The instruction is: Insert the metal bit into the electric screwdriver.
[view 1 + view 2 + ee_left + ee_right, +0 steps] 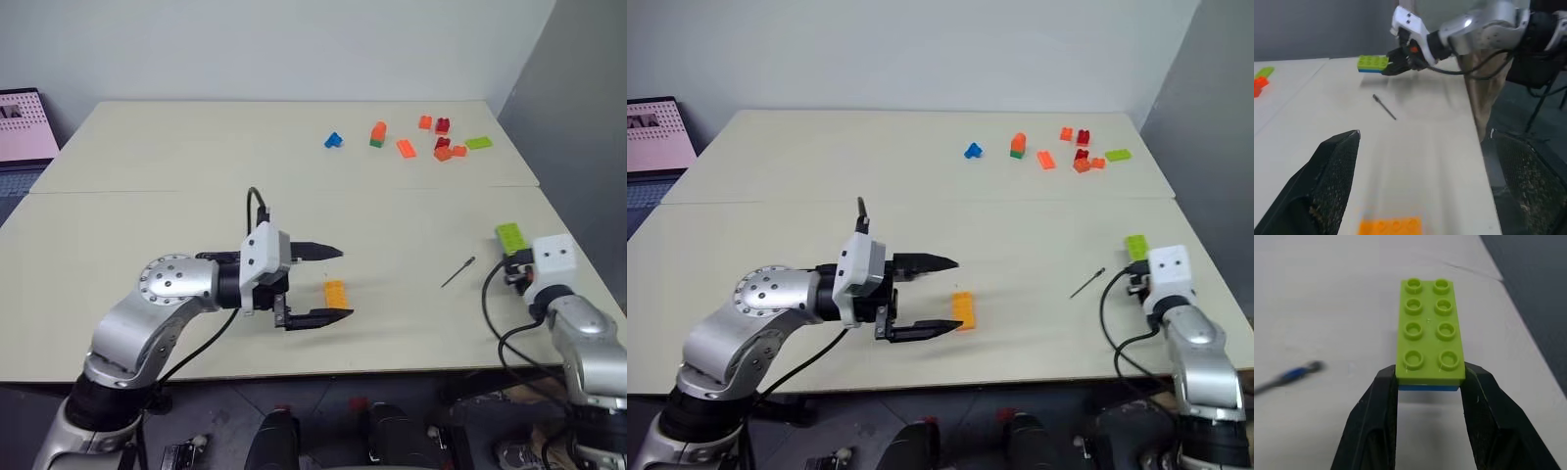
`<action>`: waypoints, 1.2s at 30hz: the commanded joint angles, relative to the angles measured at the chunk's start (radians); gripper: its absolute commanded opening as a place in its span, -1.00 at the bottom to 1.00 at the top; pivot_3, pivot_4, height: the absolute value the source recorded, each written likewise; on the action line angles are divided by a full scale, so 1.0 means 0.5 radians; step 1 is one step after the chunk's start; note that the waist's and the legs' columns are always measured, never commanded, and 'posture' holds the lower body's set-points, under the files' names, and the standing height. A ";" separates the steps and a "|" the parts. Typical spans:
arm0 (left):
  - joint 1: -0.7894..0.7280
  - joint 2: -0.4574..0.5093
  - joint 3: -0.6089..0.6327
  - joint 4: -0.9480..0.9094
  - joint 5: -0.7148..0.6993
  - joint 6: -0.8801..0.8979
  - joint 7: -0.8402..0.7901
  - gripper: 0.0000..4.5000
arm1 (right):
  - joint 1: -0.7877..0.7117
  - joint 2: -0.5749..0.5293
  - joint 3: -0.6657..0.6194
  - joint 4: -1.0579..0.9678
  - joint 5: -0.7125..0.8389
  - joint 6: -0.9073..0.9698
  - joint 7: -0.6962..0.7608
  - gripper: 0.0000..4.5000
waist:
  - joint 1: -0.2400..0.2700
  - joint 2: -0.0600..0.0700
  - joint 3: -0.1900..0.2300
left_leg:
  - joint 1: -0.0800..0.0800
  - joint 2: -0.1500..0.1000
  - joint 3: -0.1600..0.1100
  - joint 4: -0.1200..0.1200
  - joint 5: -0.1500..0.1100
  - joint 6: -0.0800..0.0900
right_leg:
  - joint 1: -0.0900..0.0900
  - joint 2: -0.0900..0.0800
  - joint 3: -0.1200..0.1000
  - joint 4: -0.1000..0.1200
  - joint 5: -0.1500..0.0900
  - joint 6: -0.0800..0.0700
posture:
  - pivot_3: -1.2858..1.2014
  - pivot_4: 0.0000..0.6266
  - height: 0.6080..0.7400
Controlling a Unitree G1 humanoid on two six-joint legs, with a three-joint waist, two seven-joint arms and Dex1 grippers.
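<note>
The metal bit [458,271], a thin dark rod, lies flat on the table right of centre; in the right wrist view it [1288,376] shows a bluish band near one end. My right gripper [1430,377] is to the bit's right, near the table's right edge, and is shut on a lime green brick [510,236] with a blue layer under it. My left gripper [346,283] hovers open over the table's middle, pointing right toward the bit, nothing between its fingers. The electric screwdriver is out of view.
An orange brick [335,293] lies on the table below the left gripper. Several coloured bricks [438,137] and a blue one [334,140] are scattered at the far right. A pink screen [24,122] stands at the left edge. The table's right edge [563,230] is close to the right gripper.
</note>
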 commanded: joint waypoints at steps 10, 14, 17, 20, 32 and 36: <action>-0.015 0.016 -0.038 0.022 0.090 -0.091 -0.010 1.00 | -0.186 -0.056 -0.171 0.297 0.149 -0.150 0.053 0.28 | -0.008 0.001 0.000 | 0.002 -0.001 0.005 0.002 0.000 0.000 | -0.004 0.001 0.007 0.011 0.000 0.000 | 0.03 -0.52 1.00; 0.034 0.088 0.011 0.026 0.105 -0.090 -0.011 1.00 | -0.087 -0.114 -0.188 0.051 0.196 -0.083 0.140 0.68 | -0.009 0.002 0.000 | 0.004 -0.001 0.010 0.002 0.000 0.000 | -0.005 0.001 0.013 0.014 0.000 0.000 | 0.03 -0.52 1.00; 0.120 0.215 0.077 0.048 0.139 -0.110 -0.046 1.00 | 0.064 -0.236 -0.131 -0.234 0.234 -0.046 0.331 0.96 | -0.012 0.002 0.000 | 0.006 -0.001 0.014 0.002 0.000 0.000 | -0.006 0.002 0.019 0.015 -0.001 0.000 | 0.03 -0.52 1.00; 0.253 0.393 0.165 0.111 0.223 -0.197 -0.123 1.00 | 0.212 -0.381 0.033 -0.649 0.396 0.015 0.663 0.98 | -0.025 0.002 0.001 | 0.008 0.000 0.017 0.001 0.000 0.000 | -0.007 0.003 0.022 0.016 -0.003 -0.003 | 0.03 -0.52 1.00; 0.615 0.690 0.397 0.275 0.331 -0.440 -0.319 1.00 | -0.045 -0.170 1.212 -1.005 0.294 0.286 0.814 0.98 | -0.034 -0.002 0.002 | 0.010 0.001 0.021 0.002 0.000 0.000 | -0.008 0.004 0.030 0.015 -0.008 -0.012 | 0.03 -0.52 1.00; 0.658 0.687 0.419 0.227 0.312 -0.415 -0.305 1.00 | -0.191 0.007 1.457 -0.876 0.177 0.368 0.755 0.98 | -0.020 -0.003 0.001 | 0.001 0.001 0.020 0.001 0.000 0.000 | -0.016 0.004 0.028 0.015 -0.008 -0.012 | 0.03 -0.52 1.00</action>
